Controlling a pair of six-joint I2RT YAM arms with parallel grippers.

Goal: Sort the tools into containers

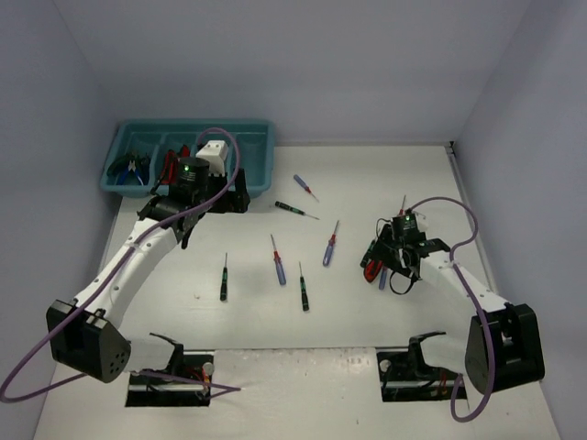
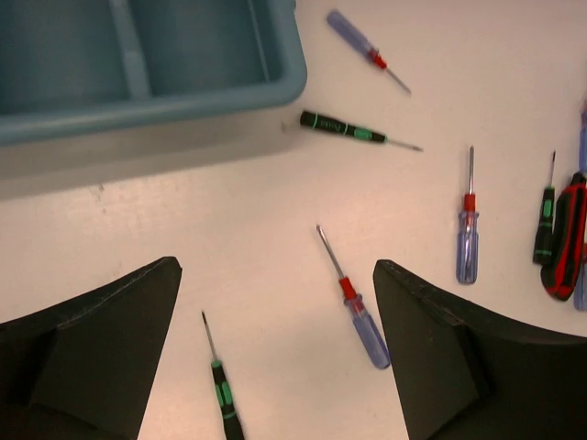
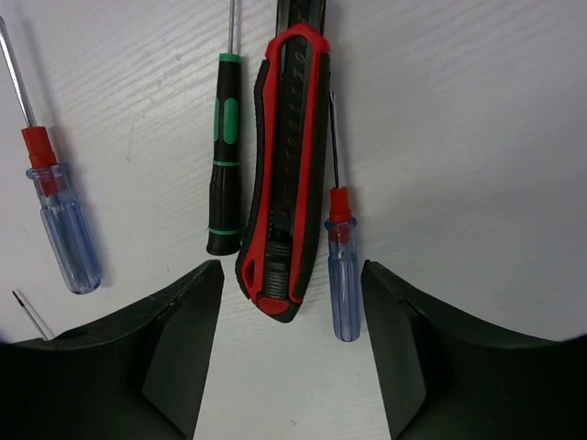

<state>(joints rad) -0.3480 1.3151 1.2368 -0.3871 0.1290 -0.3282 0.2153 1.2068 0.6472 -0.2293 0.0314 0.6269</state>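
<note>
The teal tray [image 1: 253,147] stands at the back left and holds blue pliers [image 1: 128,168] and red-and-black knives [image 1: 171,163]. Its corner shows in the left wrist view [image 2: 275,87]. My left gripper [image 1: 225,202] is open and empty just in front of the tray, above the table [image 2: 275,367]. Below it lie a blue-handled screwdriver [image 2: 359,319] and a green-and-black one [image 2: 220,390]. My right gripper [image 1: 381,259] is open and empty [image 3: 292,357], just behind the butt of a red-and-black utility knife [image 3: 289,174]. A green screwdriver [image 3: 223,156] and a blue one [image 3: 341,270] flank the knife.
Several screwdrivers lie loose mid-table: blue [image 1: 306,188], green [image 1: 295,210], blue [image 1: 330,245], blue [image 1: 277,261], green [image 1: 223,278], green [image 1: 303,289]. One of the blue ones [image 3: 60,220] lies left of the knife group. Walls close in the table on three sides.
</note>
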